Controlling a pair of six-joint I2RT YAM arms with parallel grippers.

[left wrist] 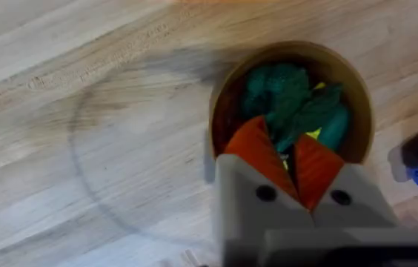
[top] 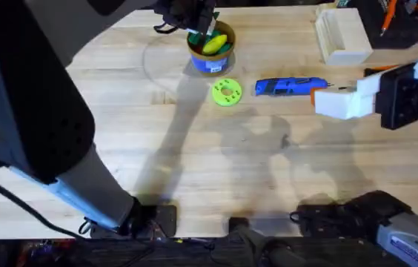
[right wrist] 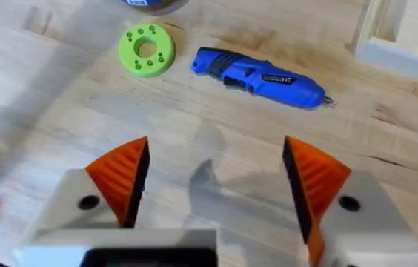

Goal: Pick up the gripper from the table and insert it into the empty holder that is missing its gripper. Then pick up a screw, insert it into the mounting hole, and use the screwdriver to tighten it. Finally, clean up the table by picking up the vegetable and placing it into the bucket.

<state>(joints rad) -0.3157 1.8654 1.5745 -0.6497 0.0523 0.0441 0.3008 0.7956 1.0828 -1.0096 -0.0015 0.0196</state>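
You're sitting in the last step, cleanup, judging by how things lie.

Right tool (right wrist: 213,185): pads spread wide, holding nothing, hovering over bare desk (top: 216,170). Just beyond its tips the screwdriver (right wrist: 261,76) is lying flat on the wood, with the lime-green disc (right wrist: 147,50) off its blunt end. Nobody is gripping the screwdriver, so I'm reading the tightening step as over, but I can't confirm a seated screw from these views. A pale rectangular box (top: 341,35) is sitting further out, past the bit end of the driver.

Left tool (left wrist: 287,167): reaching to the far side of the desk, hanging directly over the bucket (top: 210,49). Its orange pads are nearly together at the tips, with only a thin gap between them. Straight below the tips the vegetable (left wrist: 298,104) is lying inside the bucket, dark-green mass with a bit of yellow showing. Whether the pads are pinching any of it or have let go, I can't tell.

Status as I'm judging it:
- insert and screw: not verifiable here; I'm not making out the orange block, the white holder or a loose screw on the desk.
- vegetable: down in the bucket, so the drop looks essentially made.
- left: you're only needing a confirmed release and a lift clear of the rim.
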